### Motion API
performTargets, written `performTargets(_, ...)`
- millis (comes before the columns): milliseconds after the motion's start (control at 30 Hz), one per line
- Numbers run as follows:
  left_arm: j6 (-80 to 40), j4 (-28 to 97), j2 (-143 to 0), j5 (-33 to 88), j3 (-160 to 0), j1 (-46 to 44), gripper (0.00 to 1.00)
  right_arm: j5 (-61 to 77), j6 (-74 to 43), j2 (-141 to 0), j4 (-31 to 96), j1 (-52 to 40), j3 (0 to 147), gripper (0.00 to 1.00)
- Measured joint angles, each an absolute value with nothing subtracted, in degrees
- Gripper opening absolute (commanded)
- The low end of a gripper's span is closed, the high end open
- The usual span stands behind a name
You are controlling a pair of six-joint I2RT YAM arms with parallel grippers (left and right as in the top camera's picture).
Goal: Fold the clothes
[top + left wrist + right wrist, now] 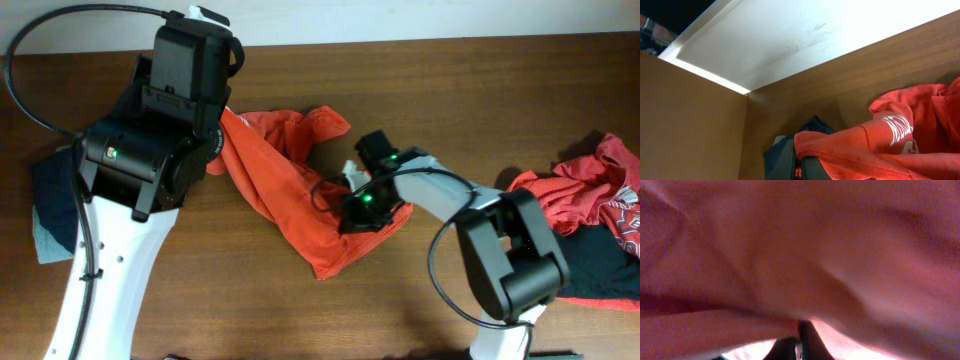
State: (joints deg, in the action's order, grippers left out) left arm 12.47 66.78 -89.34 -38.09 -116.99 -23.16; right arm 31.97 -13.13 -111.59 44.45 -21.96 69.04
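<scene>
An orange-red T-shirt (290, 170) lies crumpled mid-table, stretched between both arms. In the left wrist view its edge with white lettering (880, 145) runs into my left gripper (799, 167), whose dark fingers (787, 162) are shut on a fold of it near the table's back wall. In the overhead view the left gripper is hidden under its arm. My right gripper (355, 205) presses down on the shirt's right part. In the right wrist view the red fabric (790, 255) fills the picture and the gripper (799, 335) is shut with cloth pinched between its tips.
A heap of red and dark clothes (590, 210) lies at the table's right edge. A dark navy piece (55, 200) over a pale piece (45, 240) sits at the left edge beside the left arm's base. A white wall (790, 40) borders the back.
</scene>
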Motion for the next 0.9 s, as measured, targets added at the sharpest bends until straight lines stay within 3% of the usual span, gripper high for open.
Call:
performTargets(200, 12.58, 66.76, -89.34, -37.93, -116.99, -23.16, 0.00, 30.39, -12.21, -98.35, 49.63, -15.27, 69.21, 0.04)
performTargets(433, 12.60, 66.76, -89.34, -37.93, -116.99, -23.16, 0.00, 16.88, -11.90, -82.21, 52.42, -9.04, 69.45, 0.04)
performTargets(633, 12.62, 66.74, -89.34, -38.46, -116.99, -23.18, 0.00, 5.50, -13.04, -73.89, 54.68, -1.34, 69.73, 0.04)
performTargets(900, 12.84, 65.54, -89.34, -39.33, -116.99, -23.40, 0.00, 4.75, -13.82, -68.97, 57.60, 8.73, 79.18, 0.04)
